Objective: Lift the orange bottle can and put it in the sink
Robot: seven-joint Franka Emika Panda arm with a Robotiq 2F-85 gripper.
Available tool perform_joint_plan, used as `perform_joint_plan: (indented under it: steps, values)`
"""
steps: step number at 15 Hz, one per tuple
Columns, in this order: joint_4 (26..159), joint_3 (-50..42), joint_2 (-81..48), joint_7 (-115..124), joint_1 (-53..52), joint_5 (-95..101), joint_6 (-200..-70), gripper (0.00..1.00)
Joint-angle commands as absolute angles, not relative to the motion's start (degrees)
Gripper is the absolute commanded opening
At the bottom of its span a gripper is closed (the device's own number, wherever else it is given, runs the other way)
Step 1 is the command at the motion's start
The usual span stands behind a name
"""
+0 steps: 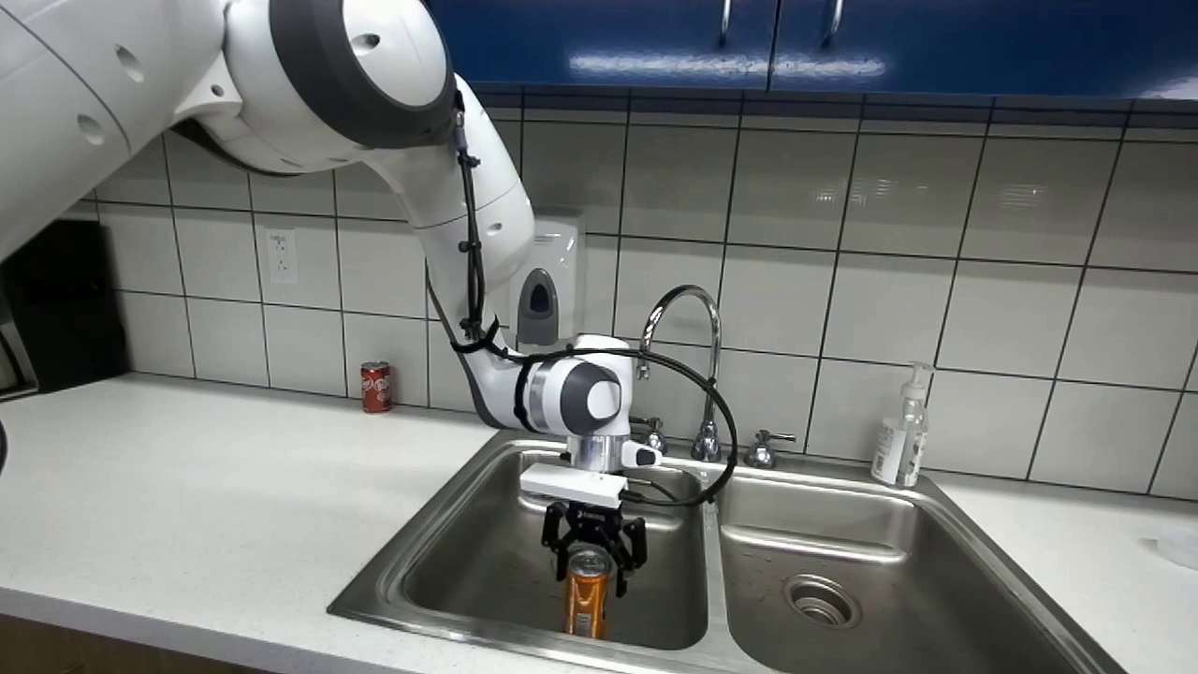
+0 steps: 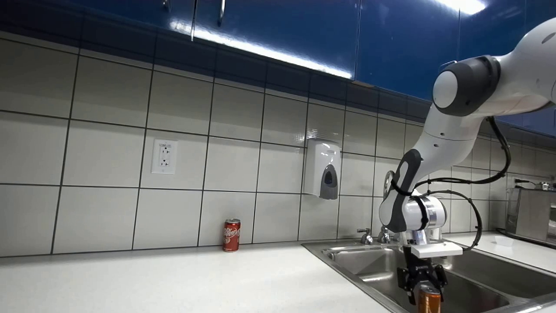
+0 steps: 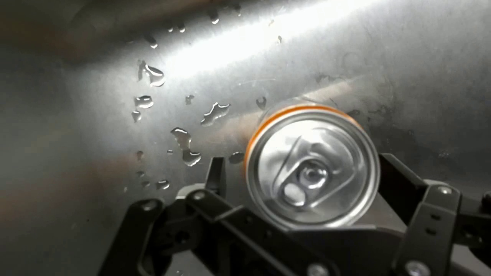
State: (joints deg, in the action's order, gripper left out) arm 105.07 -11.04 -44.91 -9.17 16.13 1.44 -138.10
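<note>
The orange can [image 1: 586, 599] is upright in the left basin of the steel sink [image 1: 713, 580], close to the basin's front wall in an exterior view. Its lower end is hidden by the sink's front edge. It also shows in an exterior view [image 2: 429, 302], cut by the bottom edge. In the wrist view its silvery top [image 3: 312, 172] lies between my fingers. My gripper [image 1: 591, 573] is open around the upper part of the can. In the wrist view there is a gap at the left finger; the right finger is at or very near the can's rim.
A dark red can [image 1: 376, 388] stands on the counter [image 1: 234, 487] by the tiled wall. A chrome faucet [image 1: 716, 374] rises behind the sink. A pump bottle [image 1: 903, 431] stands at the sink's back right corner. A soap dispenser [image 2: 323, 169] hangs on the wall.
</note>
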Motion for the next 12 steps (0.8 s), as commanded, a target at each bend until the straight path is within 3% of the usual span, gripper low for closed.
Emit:
perform_joint_plan:
  steps: [1, 12]
  values:
    - [107.49, -9.86, -39.99, -10.29, 16.84, 1.61, -137.90, 1.00]
    - [115.57, -9.40, -27.23, -11.61, 14.12, 3.63, -139.26, 1.00]
